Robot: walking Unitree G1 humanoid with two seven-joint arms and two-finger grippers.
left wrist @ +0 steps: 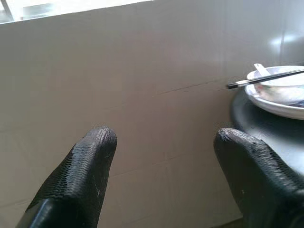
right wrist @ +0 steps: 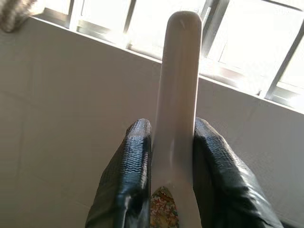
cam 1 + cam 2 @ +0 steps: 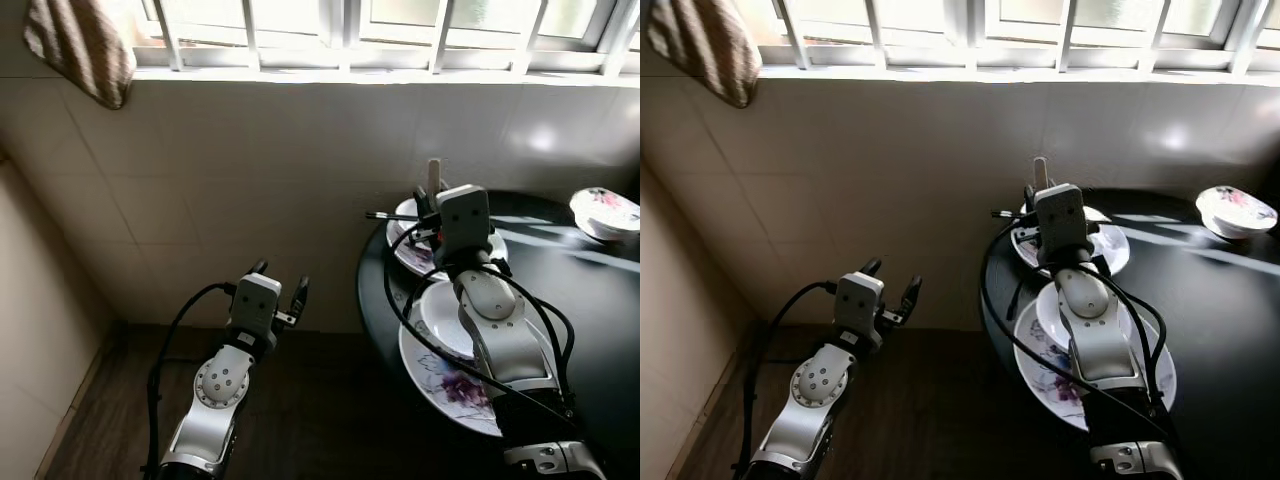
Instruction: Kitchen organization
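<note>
Right gripper (image 2: 172, 156) clamped on an upright white ceramic spoon (image 2: 176, 95) above a floral white plate (image 3: 412, 215) at the round black table's (image 3: 590, 300) wall-side edge, black chopsticks (image 1: 263, 79) across the plate, left gripper (image 3: 281, 283) spread wide, holding nothing, off the table beside the beige tiled wall (image 3: 260, 160).

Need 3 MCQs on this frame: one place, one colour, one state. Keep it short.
1. Where does the small bowl sit?
A. on the black table, far right
B. on the floor
C. on the window sill

2. What colour is the spoon handle in the right end effector?
A. red
B. white
C. green

3. How is the left end effector?
A. shut on chopsticks
B. shut on a plate
C. open, holding nothing

Answers
1. A: the bowl rests on the dark round tabletop near its right side.
2. B: the right wrist view shows a pale white handle between the two black fingers.
3. C: the left wrist view shows its fingers apart with only wall between them.
</note>
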